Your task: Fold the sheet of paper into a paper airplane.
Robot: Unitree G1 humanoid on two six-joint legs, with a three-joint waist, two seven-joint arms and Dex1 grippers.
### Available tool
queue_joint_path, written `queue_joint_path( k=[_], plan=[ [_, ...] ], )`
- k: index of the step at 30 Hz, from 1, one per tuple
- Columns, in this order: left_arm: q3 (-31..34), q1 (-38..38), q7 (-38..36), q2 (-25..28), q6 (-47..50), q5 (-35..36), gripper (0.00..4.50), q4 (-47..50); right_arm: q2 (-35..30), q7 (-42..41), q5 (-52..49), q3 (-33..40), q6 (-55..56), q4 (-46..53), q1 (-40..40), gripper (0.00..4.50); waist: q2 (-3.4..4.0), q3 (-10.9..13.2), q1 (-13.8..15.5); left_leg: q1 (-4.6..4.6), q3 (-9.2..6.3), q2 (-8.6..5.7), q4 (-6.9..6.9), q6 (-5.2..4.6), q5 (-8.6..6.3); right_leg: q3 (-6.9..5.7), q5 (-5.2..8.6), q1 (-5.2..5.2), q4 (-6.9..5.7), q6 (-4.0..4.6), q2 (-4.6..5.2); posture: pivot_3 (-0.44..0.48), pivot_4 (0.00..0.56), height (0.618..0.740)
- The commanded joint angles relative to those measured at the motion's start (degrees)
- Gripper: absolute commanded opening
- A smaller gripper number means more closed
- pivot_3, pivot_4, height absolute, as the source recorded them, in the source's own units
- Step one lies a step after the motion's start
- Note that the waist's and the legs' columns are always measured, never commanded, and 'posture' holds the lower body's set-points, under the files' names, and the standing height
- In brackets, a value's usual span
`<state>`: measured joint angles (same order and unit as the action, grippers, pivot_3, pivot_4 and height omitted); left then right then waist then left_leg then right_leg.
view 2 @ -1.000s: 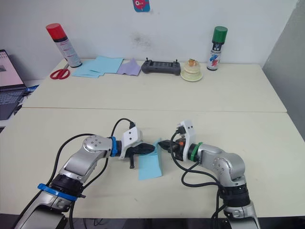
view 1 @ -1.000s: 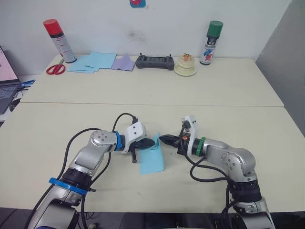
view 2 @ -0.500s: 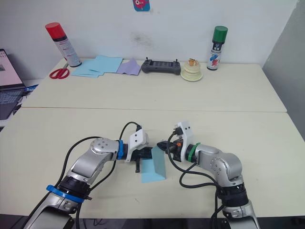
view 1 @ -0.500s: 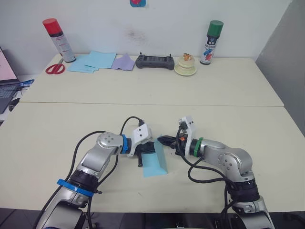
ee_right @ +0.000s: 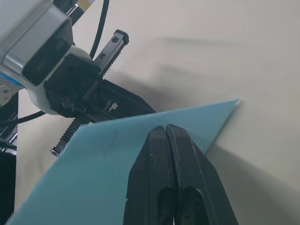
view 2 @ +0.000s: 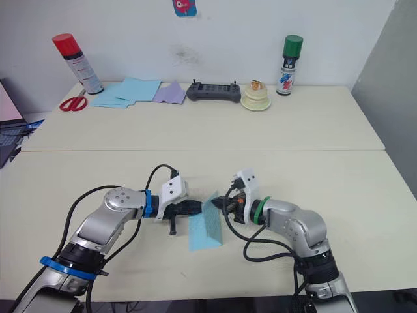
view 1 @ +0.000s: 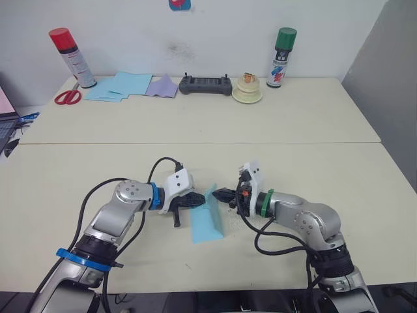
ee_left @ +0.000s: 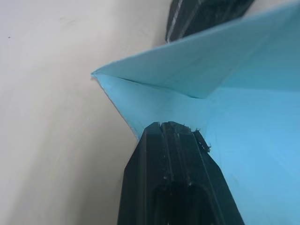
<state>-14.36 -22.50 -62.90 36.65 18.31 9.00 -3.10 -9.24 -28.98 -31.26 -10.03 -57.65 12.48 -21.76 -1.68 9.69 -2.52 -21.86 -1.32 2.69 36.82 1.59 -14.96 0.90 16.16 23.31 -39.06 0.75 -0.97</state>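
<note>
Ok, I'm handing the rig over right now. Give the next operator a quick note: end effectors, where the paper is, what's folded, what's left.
Left end effector: shut, tip pressed against the sheet of paper from the left.
Right end effector: shut, tip against the sheet's raised flap from the right.
Paper: at the near middle of the table, one long flap lifted upright between the two tips, the rest flat.
Done: a lengthwise fold is started; corners already folded in to a pointed nose.
Left: lay and crease this fold, then the wing folds.
Spare blue sheets lie at the far left.
</note>
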Motion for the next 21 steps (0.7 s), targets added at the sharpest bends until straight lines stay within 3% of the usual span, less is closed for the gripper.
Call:
queue_joint_path(
  k=[1, 8, 12, 21],
  plan=[
    [0.11, 1.96, 1.14, 0.14, 1.45, -0.90, 0.00, -2.26, 0.05, -1.90, 0.90, -2.03, 2.86, -0.37, -1.62, 0.01, 0.00, 0.00, -0.01, 0.00, 0.00, 0.00, 0.00, 0.00, 0.00, 0.00, 0.00, 0.00, 0.00, 0.00, 0.00, 0.000, 0.150, 0.740],
    [0.69, 2.70, 1.64, -0.19, 1.72, -0.22, 0.00, -2.74, -2.10, -5.38, 6.31, -8.76, 8.49, -4.71, -3.29, 0.01, 0.01, -0.01, 0.00, 0.02, 0.00, -0.01, 0.01, 0.00, 0.00, -0.01, 0.00, -0.01, 0.00, 0.00, 0.00, 0.000, 0.150, 0.740],
    [2.59, 3.02, 0.41, 3.21, 3.87, 0.74, 0.00, -2.82, -3.33, -7.02, 10.30, -12.01, 12.70, -8.02, -3.88, 0.01, 0.00, -0.01, -0.21, 0.03, 0.00, 0.00, 0.01, 0.00, 0.00, -0.01, 0.00, -0.01, -0.01, 0.00, 0.00, 0.000, 0.150, 0.740],
    [11.65, 0.24, 1.28, 6.25, 6.41, 6.72, 0.00, -1.10, -3.18, -7.26, 14.74, -13.30, 15.89, -11.39, -4.55, 0.01, -0.01, 0.01, -0.43, 0.02, -0.05, 0.02, 0.01, 0.00, 0.00, -0.06, 0.00, 0.01, -0.04, 0.00, -0.01, 0.000, 0.150, 0.740]
  ],
)
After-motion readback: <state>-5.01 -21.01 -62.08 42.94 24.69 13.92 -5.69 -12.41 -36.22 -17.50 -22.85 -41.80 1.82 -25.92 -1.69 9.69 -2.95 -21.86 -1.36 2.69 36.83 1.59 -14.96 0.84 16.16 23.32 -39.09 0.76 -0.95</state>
